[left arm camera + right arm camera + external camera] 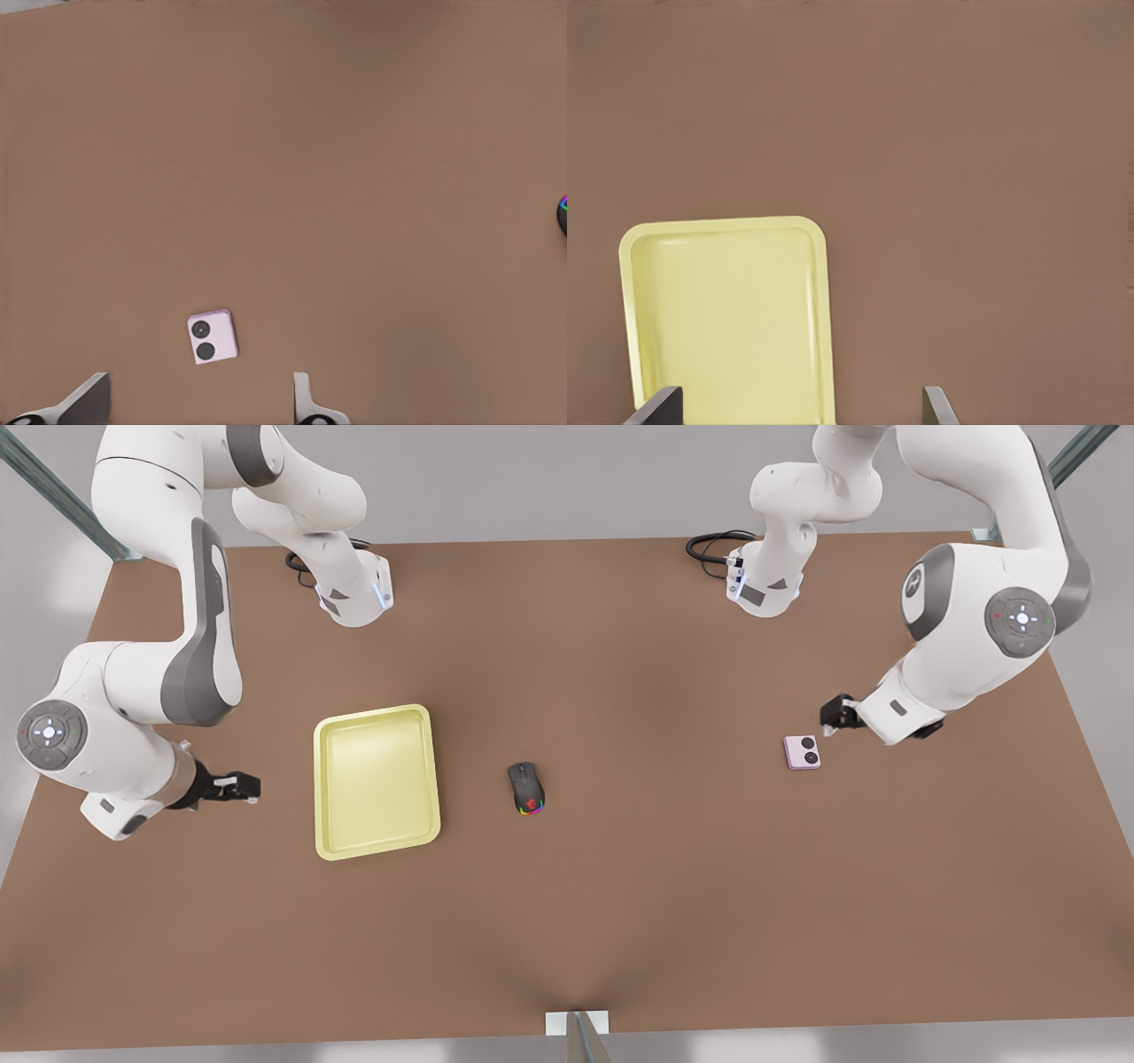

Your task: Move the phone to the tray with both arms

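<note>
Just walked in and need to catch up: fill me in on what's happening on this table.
Nothing is held yet. The left gripper hangs open close by the phone, which lies flat on the table. The right gripper waits open beside the empty tray. A black mouse lies between tray and phone.

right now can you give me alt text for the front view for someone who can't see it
A brown table holds a pale yellow tray, a black mouse in the middle and a small pink phone toward the front view's right. The left hand hovers open beside the phone; the right hand waits open beside the tray.
</note>
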Available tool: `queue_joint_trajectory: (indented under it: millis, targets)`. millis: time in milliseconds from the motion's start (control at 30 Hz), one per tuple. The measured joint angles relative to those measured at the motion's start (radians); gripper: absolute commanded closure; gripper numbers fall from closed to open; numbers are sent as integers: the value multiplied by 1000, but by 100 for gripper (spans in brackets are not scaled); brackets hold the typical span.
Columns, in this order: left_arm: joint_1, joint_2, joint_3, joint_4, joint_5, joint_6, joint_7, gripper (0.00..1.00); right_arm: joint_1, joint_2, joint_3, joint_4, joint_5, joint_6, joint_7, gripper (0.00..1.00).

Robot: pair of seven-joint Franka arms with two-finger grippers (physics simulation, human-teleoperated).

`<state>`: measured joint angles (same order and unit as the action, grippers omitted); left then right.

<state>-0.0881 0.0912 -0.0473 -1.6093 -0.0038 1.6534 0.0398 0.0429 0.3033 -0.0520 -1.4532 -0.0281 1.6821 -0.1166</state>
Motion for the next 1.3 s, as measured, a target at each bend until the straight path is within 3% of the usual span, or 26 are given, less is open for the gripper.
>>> queue_joint_trajectory:
  millis: [100,167,300,400,667,1067,1100,1133,1167,1300]
  targets:
    - [-3,26,10,-48,7,6,-2,0,0,0,0,0,0,14,-11,0]
    - [-2,64,21,-214,11,35,-4,0,0,0,0,0,0,20,-18,0]
    - [17,108,74,-576,9,265,-7,0,0,0,0,0,0,27,-29,0]
    - [42,154,92,-683,7,455,-7,0,0,5,0,0,0,32,-36,0]
    - [54,213,95,-735,6,720,-6,0,-3,9,0,0,16,38,-48,0]
    - [57,279,95,-738,5,842,-4,0,-3,14,0,0,26,41,-60,0]
    - [58,284,95,-737,5,847,-4,4,-3,14,0,0,26,42,-61,0]
    - [59,289,95,-737,5,852,-5,18,-3,14,0,0,26,42,-61,0]
    - [60,291,95,-737,6,856,-6,22,-3,14,0,0,26,42,-62,0]
    - [59,293,95,-736,11,865,-14,23,-3,15,0,0,27,42,-64,0]
